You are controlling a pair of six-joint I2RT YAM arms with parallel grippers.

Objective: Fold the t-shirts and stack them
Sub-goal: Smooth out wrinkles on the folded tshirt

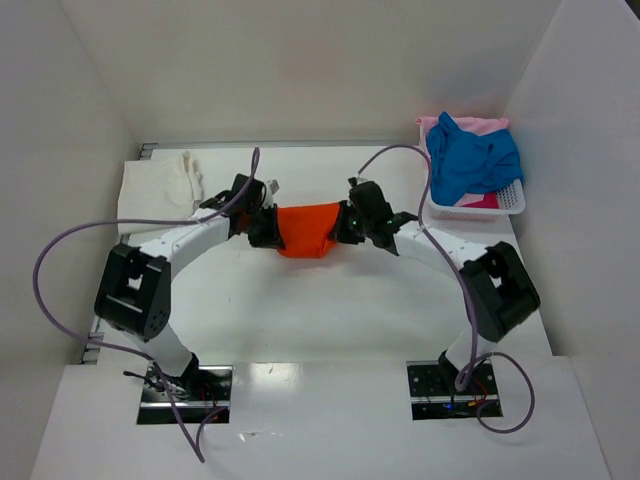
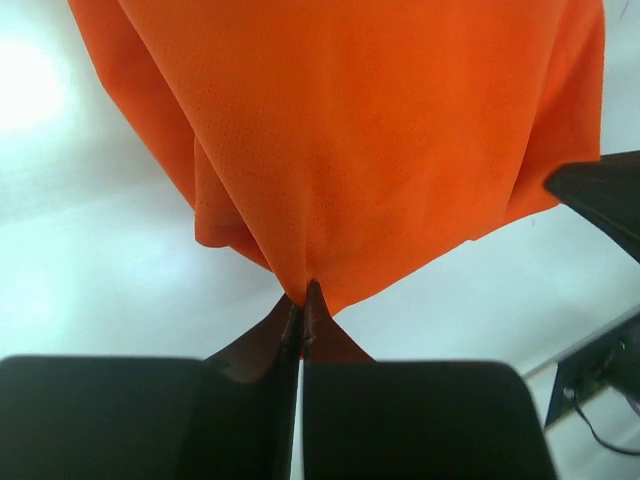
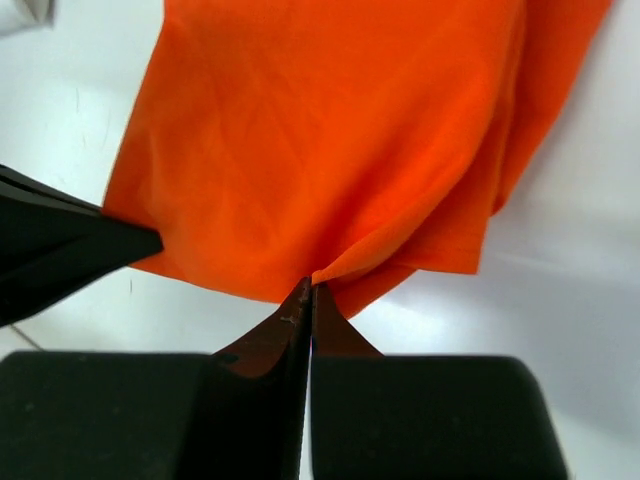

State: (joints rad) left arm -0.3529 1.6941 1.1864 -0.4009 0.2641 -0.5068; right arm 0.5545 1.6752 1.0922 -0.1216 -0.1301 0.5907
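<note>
Over the middle of the desk (image 1: 300, 320), we are pinching opposite edges of the orange t-shirt (image 1: 305, 230) with the left jaws and the right jaws clamped tight on the cloth, spreading it between them, presumably to lay it flat for folding.

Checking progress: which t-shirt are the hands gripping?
The orange t-shirt, pinched by left hand and right hand; blue tee and pink tee fill the basket, cream tee lies far left.
</note>
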